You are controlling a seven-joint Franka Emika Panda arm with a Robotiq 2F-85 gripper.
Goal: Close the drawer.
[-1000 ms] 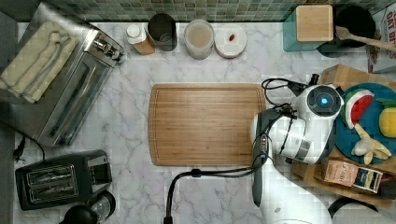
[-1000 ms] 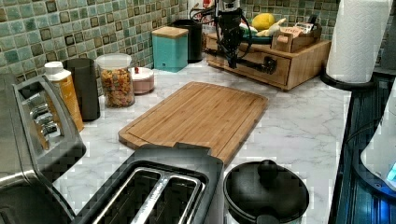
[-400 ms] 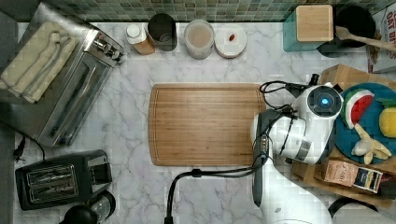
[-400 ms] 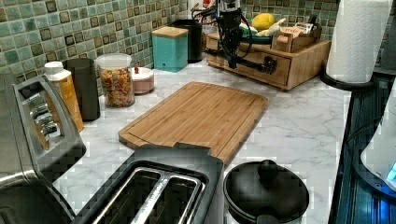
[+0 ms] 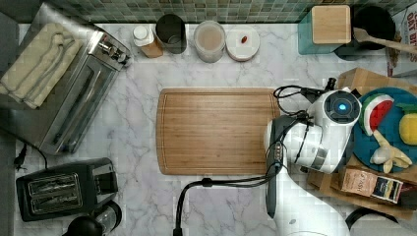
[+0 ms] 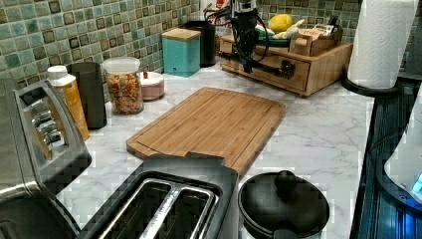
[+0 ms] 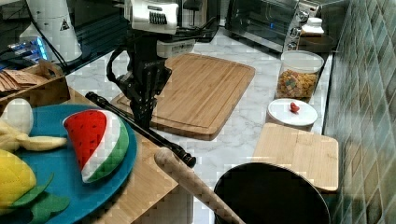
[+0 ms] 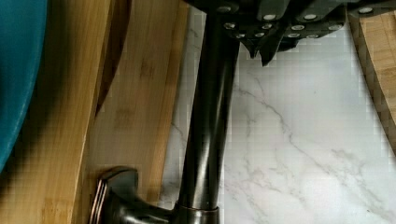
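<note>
One dark metal bar handle [image 8: 210,116] runs along the front of the light-wood drawer [image 6: 278,67], which sits in the wooden box under the blue fruit plate [image 7: 56,186], pushed almost flush with the box front. The black hand [image 7: 142,109] hangs just in front of that handle, between the box and the grooved bamboo cutting board [image 5: 216,130] on the marble tabletop [image 5: 133,196]. Its ribbed fingertips [image 8: 261,44] sit close together beside the bar, gripping nothing. Relative to the cutting board, the drawer lies at the top view's right.
</note>
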